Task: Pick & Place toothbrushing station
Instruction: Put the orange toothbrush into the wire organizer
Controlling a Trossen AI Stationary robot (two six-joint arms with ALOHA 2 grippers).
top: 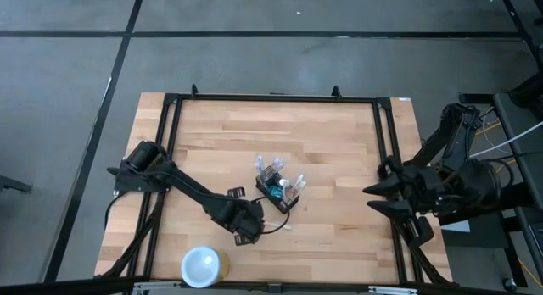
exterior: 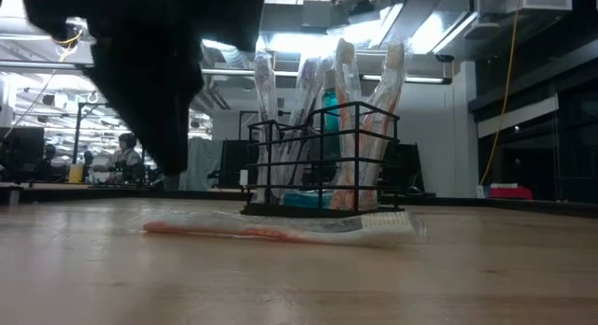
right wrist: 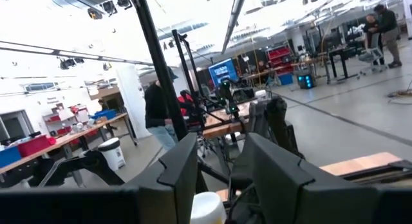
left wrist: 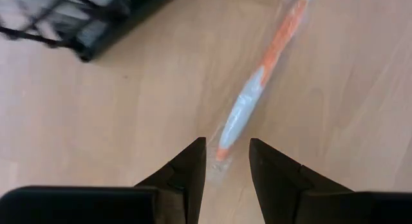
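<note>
Item: small black rectangular wire-mesh toothbrush caddy (top: pixel 281 186), standing upright near the middle of the light wooden butcher-block table (top: pixel 339 142), set at an angle to the table edges. Contents: several wrapped toothbrushes (exterior: pixel 346 91) standing upright in its compartments, heads up, and a teal object (exterior: pixel 330 110) among them; which compartment each occupies cannot be told.

Adjacent: one orange-and-white toothbrush in a clear wrapper (exterior: pixel 280 230) lying flat on the table just in front of the caddy in the low view, apart from it. In the left wrist view the same wrapped toothbrush (left wrist: pixel 257 89) runs diagonally away from the fingers, with a corner of the caddy (left wrist: pixel 77 24) off to one side.

Further out: round white cup (top: pixel 201 265) near the front edge of the table, well apart from the caddy. Black metal frame (top: pixel 271 97) bordering the tabletop.

Left gripper (top: pixel 251 227): low over the table beside the caddy, between it and the cup. Fingers (left wrist: pixel 187 172) parted by a narrow gap, the near end of the wrapped toothbrush lying in line with that gap; nothing grasped, and contact with the wrapper cannot be told.

Right gripper (top: pixel 371 197): at the right table edge, well apart from the caddy, fingers (right wrist: pixel 180 166) parted and empty.

Background: people (right wrist: pixel 158 105) in the room beyond.
</note>
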